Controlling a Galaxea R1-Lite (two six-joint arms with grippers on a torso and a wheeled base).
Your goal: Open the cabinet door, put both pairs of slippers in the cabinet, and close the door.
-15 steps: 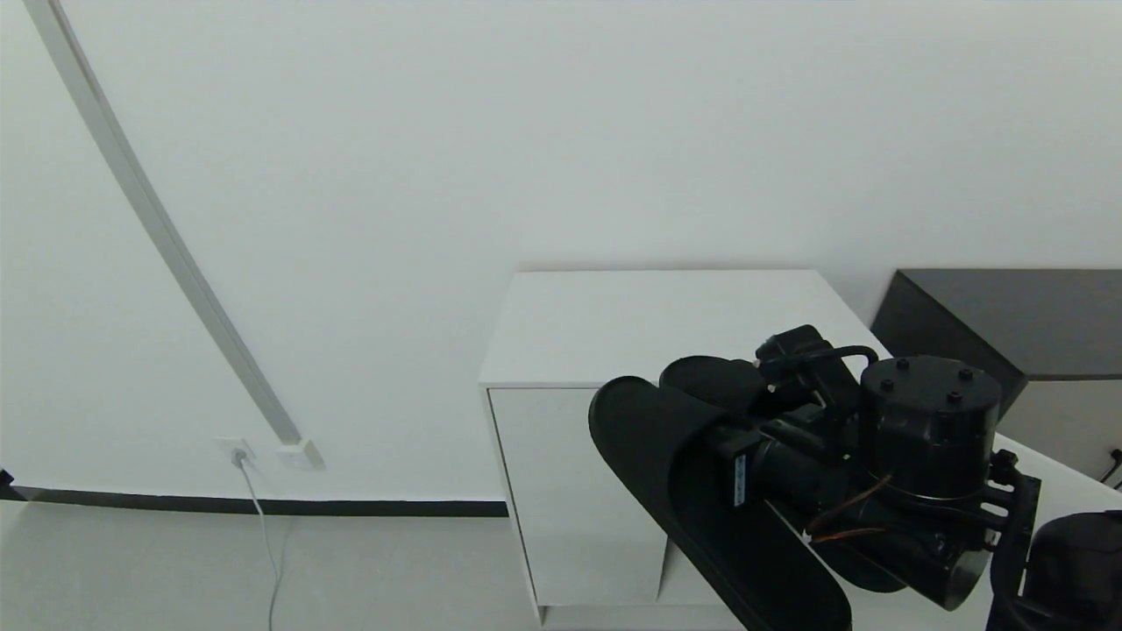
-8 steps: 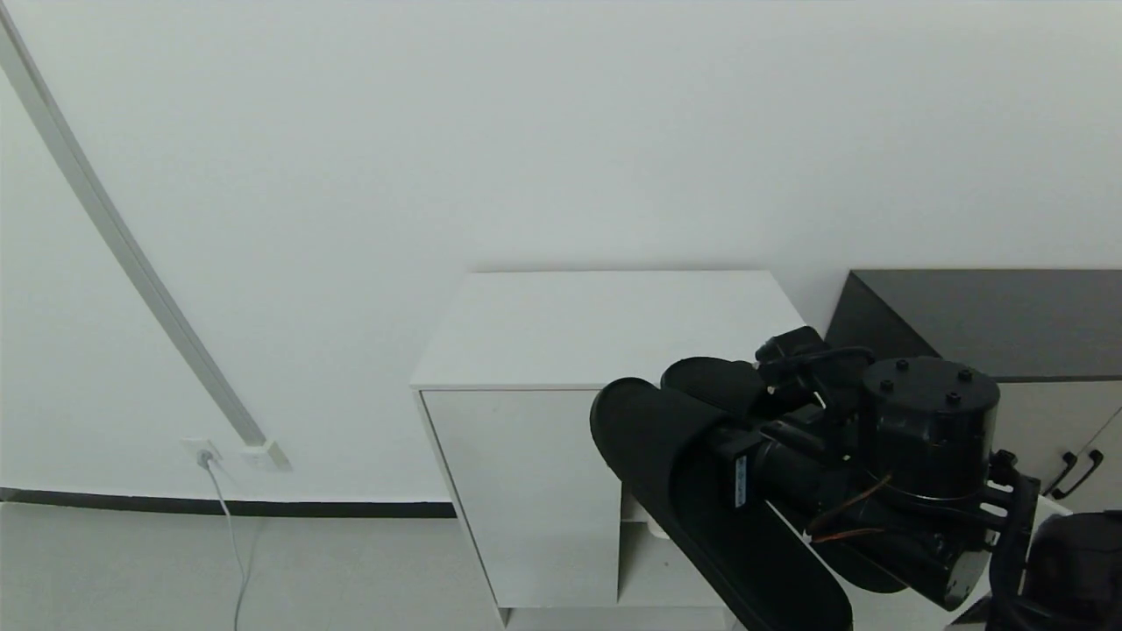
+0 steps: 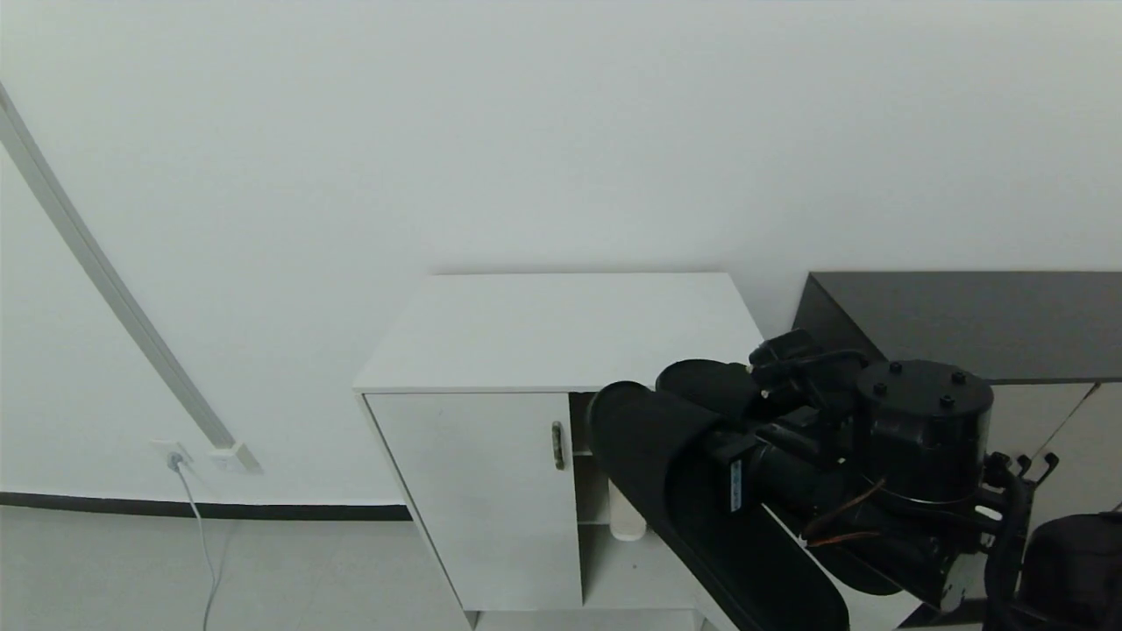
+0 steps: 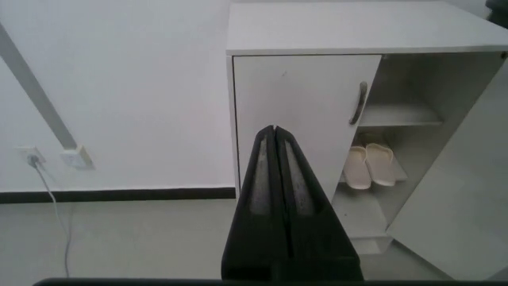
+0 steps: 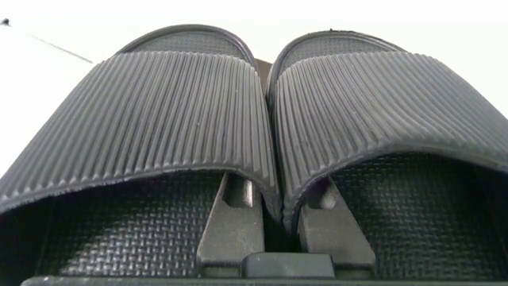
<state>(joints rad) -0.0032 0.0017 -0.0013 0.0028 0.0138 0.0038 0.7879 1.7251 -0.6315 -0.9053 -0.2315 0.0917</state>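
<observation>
right tool [image 5: 278, 199] pinches the black slippers [image 5: 175, 111] by inner edges, so both enter the open cabinet [image 3: 561, 333] ahead together; left tool [image 4: 275, 199] closed.

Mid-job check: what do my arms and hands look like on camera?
The right arm is black, with a drum-shaped joint cap bearing four screw heads, thin orange-brown wires beneath and a pale label strip. The right hand has flat grey fingers. The left hand is black and tapered, with a centre seam.
</observation>
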